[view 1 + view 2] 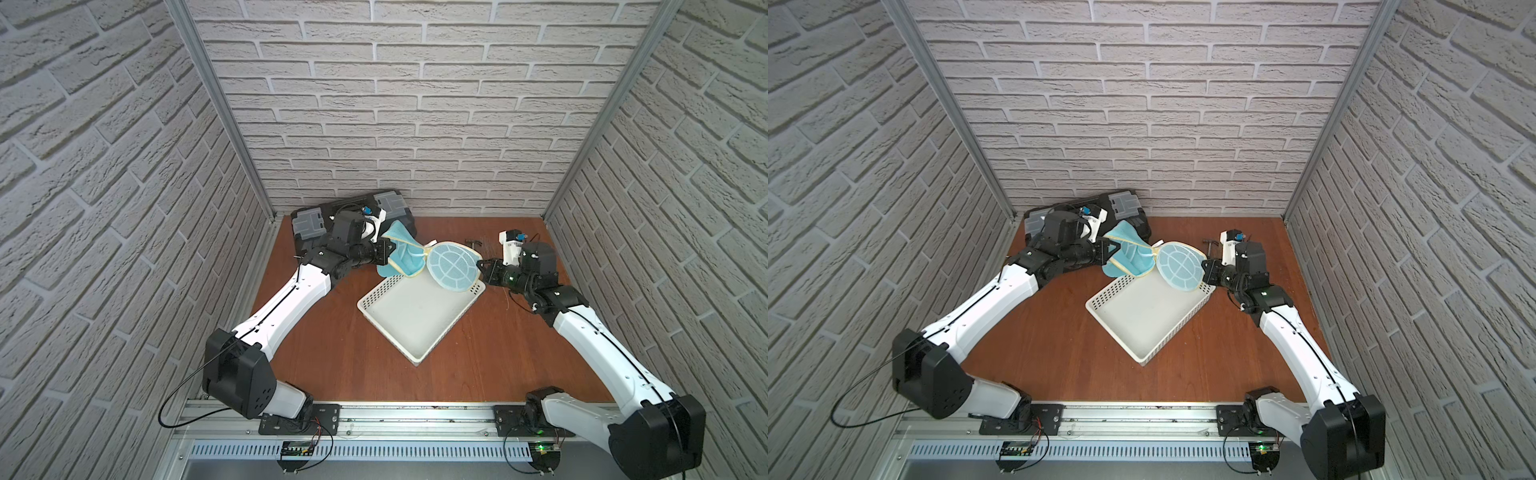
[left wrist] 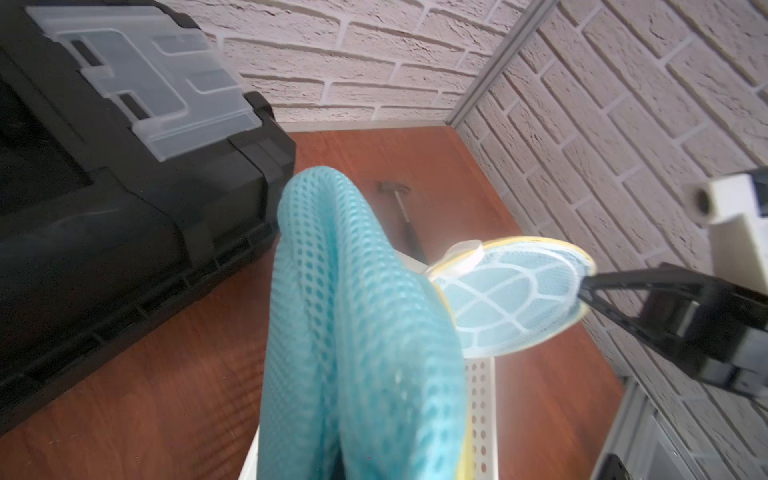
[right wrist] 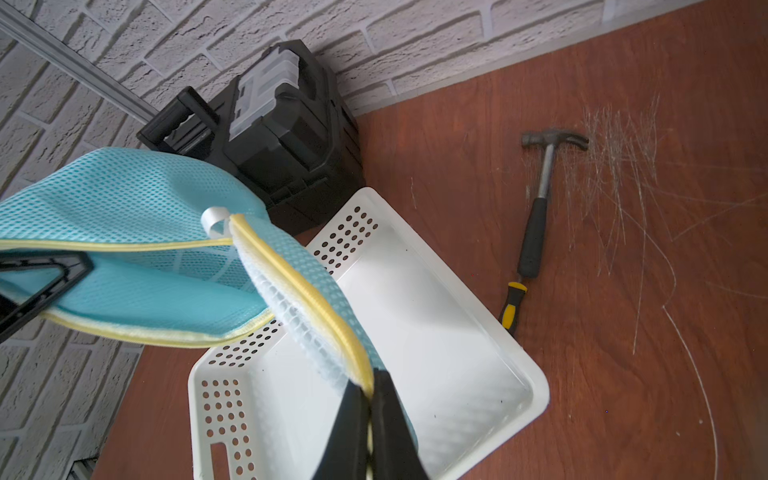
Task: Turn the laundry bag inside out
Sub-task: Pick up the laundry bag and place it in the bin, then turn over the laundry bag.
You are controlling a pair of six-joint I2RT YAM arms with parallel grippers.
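We see the laundry bag [image 1: 451, 266] held off the table [image 1: 332, 361], strung betw. both arms over the far corner of the white basket [image 1: 415, 320]; L pincer [image 1: 388, 251] is pressed together on the blue mesh by the yellow-trimmed opening; R pincer [image 3: 368, 395] is pressed together, pinching the yellow trim of the round spoked end, which stands tilted on edge; the mesh body sags in folds betw. the two grips; a black toolbox [image 1: 307, 226] sits vs. the far wall behind the L arm; a hammer [image 3: 536, 216] lies on the table just beside the basket, on the R arm's side.
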